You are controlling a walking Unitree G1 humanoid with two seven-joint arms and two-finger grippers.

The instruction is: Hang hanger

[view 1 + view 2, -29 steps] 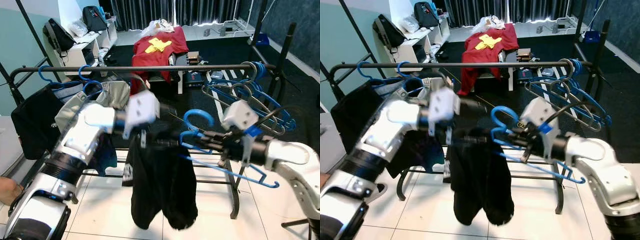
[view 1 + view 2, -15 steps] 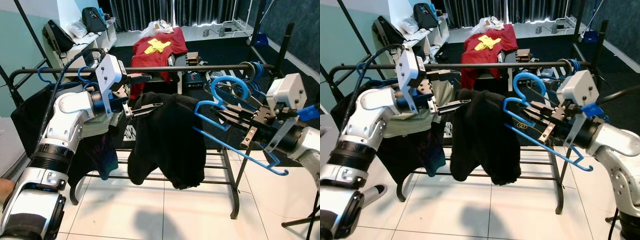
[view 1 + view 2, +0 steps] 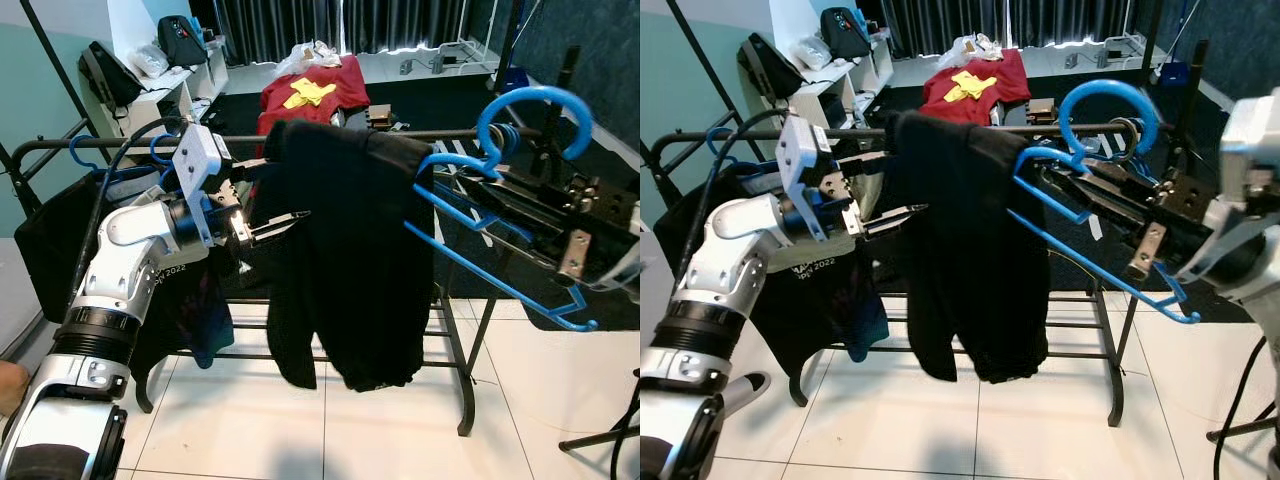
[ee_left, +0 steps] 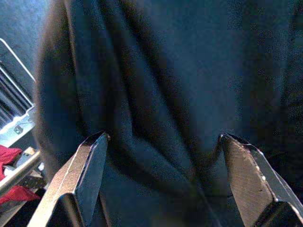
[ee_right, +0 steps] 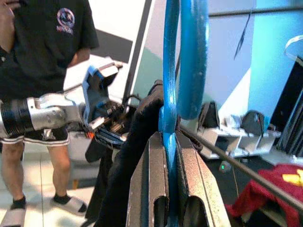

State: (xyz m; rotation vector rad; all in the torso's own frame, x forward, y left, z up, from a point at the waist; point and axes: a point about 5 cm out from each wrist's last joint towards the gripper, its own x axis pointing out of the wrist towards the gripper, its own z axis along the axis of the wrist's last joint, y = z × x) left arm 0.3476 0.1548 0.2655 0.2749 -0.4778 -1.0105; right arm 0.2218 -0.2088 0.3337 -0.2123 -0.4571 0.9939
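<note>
Head views show the right gripper point(image 3: 1080, 185) clamped on a blue hanger point(image 3: 1095, 215) carrying a black garment point(image 3: 970, 250), held up level with the clothes rail point(image 3: 860, 133), its hook just in front of the bar. The left gripper point(image 3: 278, 195) sits at the garment's left edge, fingers spread apart, one above and one below a fold of cloth. More blue hangers point(image 3: 95, 165) and dark clothes hang at the rail's left end, and a red shirt point(image 3: 305, 90) lies behind. Left wrist view: both grey fingertips point(image 4: 90, 165) stand wide, with dark fabric point(image 4: 161, 94) between them. Right wrist view: the fingers point(image 5: 151, 184) press together on the hanger's neck point(image 5: 169, 118); a person point(image 5: 42, 71) in a black shirt stands behind the left arm point(image 5: 42, 116).
</note>
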